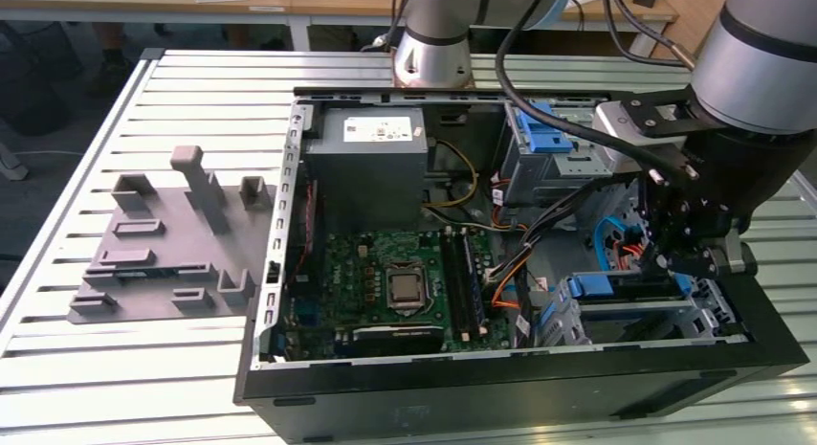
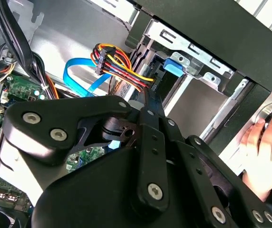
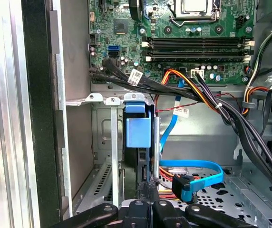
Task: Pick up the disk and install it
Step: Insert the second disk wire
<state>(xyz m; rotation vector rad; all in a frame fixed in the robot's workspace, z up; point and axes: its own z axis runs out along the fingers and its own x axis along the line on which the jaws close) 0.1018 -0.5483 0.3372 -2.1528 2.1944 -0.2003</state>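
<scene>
Open computer case (image 1: 511, 368) on slatted table (image 1: 77, 368). Disk (image 3: 138, 137) seated edge-up in drive cage (image 3: 112, 142) near the case's corner; probably dense, rigid, shock-sensitive, best held by blue carrier edges. Gripper (image 3: 148, 183) pressed fully together, seemingly beside disk's edge.

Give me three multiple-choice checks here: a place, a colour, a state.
1. The grey fixture plate lies: A) inside the case; B) on the table, at the exterior view's left of the case; C) on the power supply.
2. The flat data cable by the drive cage is: A) red; B) white; C) blue.
3. The disk is: A) in the drive cage; B) on the table; C) on the motherboard.
Answers: 1 B, it rests on the slats beside the case; 2 C, a blue ribbon loops there; 3 A, its blue carrier stands between the cage rails.
</scene>
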